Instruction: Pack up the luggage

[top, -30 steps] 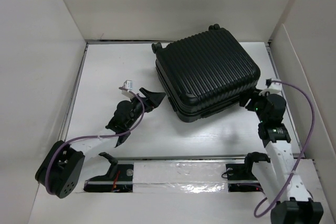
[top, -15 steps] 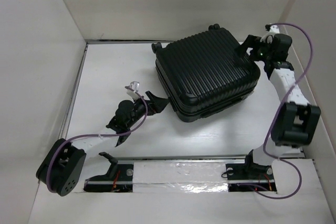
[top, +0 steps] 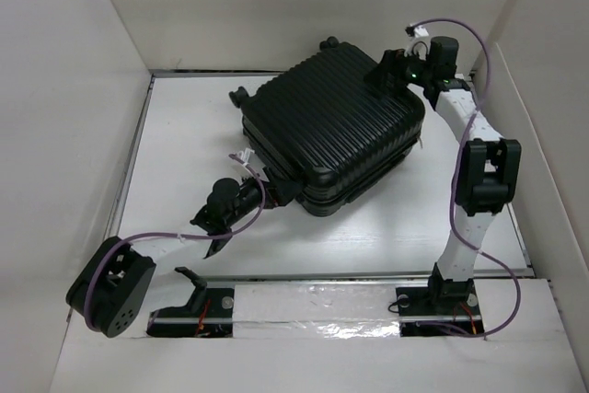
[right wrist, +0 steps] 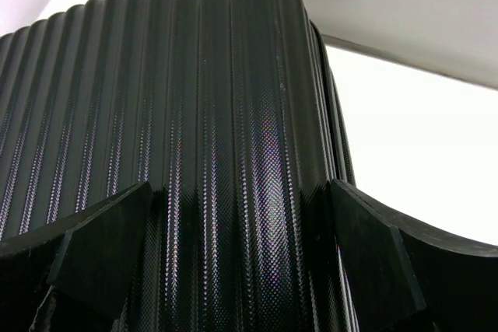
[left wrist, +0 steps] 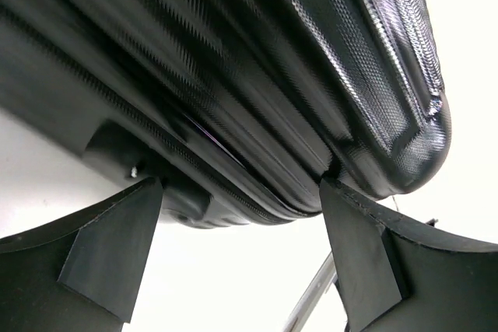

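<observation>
- The black ribbed suitcase (top: 331, 131) lies shut and flat on the white bench (top: 184, 144) — skewed, with its wheels (top: 329, 44) on the far-left side.
- Left tool (left wrist: 240, 192) — fingers spread wide, gripping nothing, right at the suitcase's near-left corner.
- Right tool (right wrist: 241, 192) is likewise spread wide over the shell's far-right corner, holding nothing.

Left claw (top: 275, 192) low, right claw (top: 386, 72) far forward, both spread wide.
</observation>
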